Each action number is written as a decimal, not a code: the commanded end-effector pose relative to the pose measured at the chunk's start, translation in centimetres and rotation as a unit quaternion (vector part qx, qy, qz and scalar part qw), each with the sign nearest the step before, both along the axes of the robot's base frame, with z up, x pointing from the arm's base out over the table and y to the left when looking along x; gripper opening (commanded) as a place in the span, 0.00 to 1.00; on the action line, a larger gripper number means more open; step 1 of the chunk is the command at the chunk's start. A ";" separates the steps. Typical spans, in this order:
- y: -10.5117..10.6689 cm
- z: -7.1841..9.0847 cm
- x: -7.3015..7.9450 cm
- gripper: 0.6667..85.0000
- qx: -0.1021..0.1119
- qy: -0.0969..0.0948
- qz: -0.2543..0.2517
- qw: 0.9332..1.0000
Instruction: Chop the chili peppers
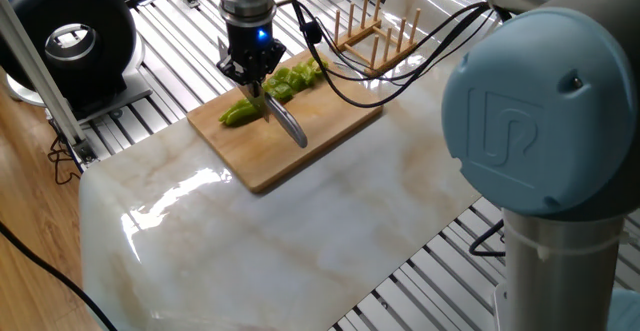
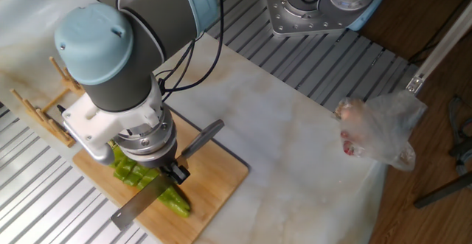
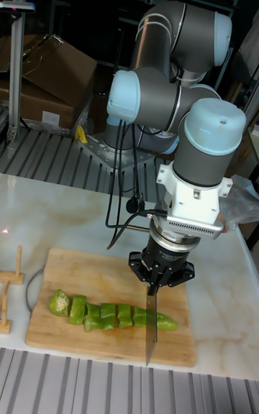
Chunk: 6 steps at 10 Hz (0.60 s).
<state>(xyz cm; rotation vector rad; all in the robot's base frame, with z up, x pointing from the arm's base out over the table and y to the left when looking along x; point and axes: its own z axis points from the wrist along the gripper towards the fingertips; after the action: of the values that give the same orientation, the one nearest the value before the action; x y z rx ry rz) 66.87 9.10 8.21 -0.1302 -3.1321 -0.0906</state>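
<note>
Nearest in the tall fixed view: the wooden cutting board lies on the marble table, close to its front edge. On the board the chili pepper lies lengthwise, already cut into a row of green chunks toward the left, with the uncut tapered tip to the right (chunks sit touching or just beside each other, still in a line). A knife stands over the pepper, blade edge down, crossing it between the last chunk and the tip; whether the edge is through the pepper cannot be told.

The gripper hangs straight above, its fingers closed tight on the knife where the blade meets the handle, wrist pointing down. A blue light shows on the gripper body in one fixed view, where the knife sticks out over the board toward the camera, and the pepper runs diagonally under it.

Left edge of the tall view: part of a small wooden rack, beside the board. In the other fixed view a crumpled plastic bag lies well apart, at the far side of the table. Behind everything: the arm's base and cardboard boxes.
</note>
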 end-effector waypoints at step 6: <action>-0.1 1.0 0.9 0.01 -0.006 -0.016 0.009 1.000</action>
<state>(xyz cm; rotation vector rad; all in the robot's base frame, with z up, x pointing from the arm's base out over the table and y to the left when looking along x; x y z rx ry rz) 67.42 8.83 8.53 -0.0987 -3.1597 -0.0643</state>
